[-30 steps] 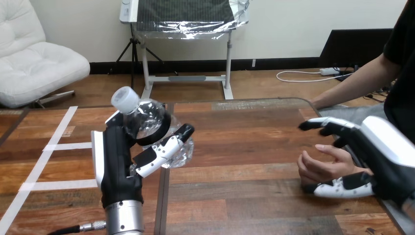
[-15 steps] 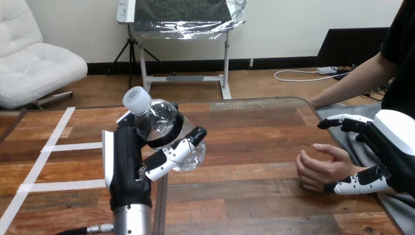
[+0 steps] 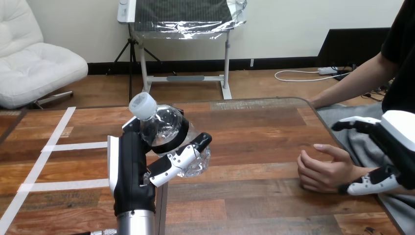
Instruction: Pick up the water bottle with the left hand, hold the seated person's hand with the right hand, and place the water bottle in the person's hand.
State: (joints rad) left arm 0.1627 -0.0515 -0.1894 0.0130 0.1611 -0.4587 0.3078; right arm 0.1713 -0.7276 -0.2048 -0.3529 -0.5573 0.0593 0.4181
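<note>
Left hand [image 3: 129,171] clamped round bottle [image 3: 166,129], raised over left-middle of table [image 3: 254,127], cap tilted up-left. Right hand [image 3: 396,161] at right edge, fingers spread apart, flanking person's hand [image 3: 325,169], not closed on it. Person's hand loosely curled near right edge. Best: close right hand gently first, then carry bottle rightward across bare middle; ample room, watch right edge.

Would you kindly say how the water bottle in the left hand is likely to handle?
The water bottle looks clear and seemingly empty, so it is probably light. Its lower wall appears crumpled beside the left hand, so it likely flexes when squeezed. Being round, it may roll if laid down.
</note>
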